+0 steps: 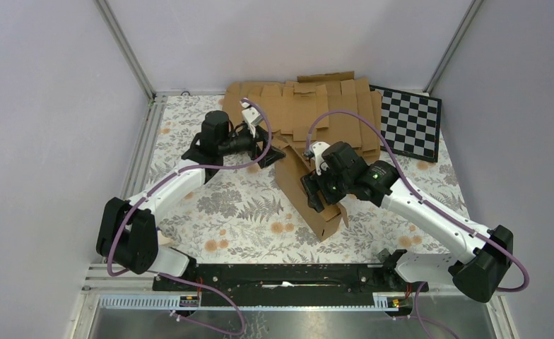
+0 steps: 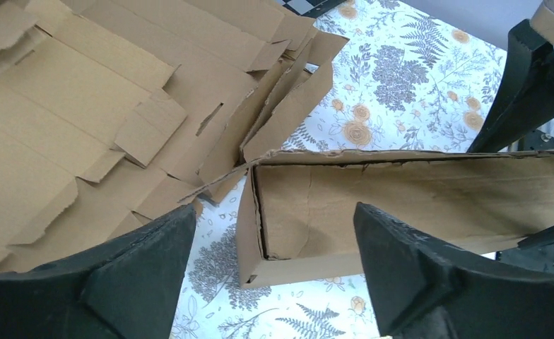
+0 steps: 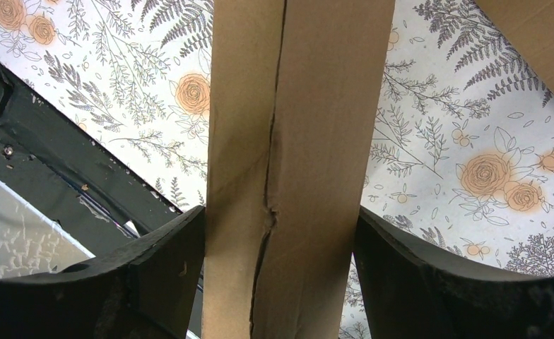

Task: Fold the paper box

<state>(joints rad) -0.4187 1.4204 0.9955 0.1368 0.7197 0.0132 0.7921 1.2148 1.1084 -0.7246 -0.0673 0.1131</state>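
Floral table (image 1: 246,212): one paper box (image 1: 293,181) clamped by right tool (image 3: 280,219); left tool (image 2: 274,210) wide, empty.

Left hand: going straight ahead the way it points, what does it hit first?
Likely the paper box: its open end lies straight ahead between the left hand's fingers. Depth is hard to judge.

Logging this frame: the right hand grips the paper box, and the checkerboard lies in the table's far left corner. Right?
Not quite: the top view shows the checkerboard in the far right corner. The right hand does grip the paper box.
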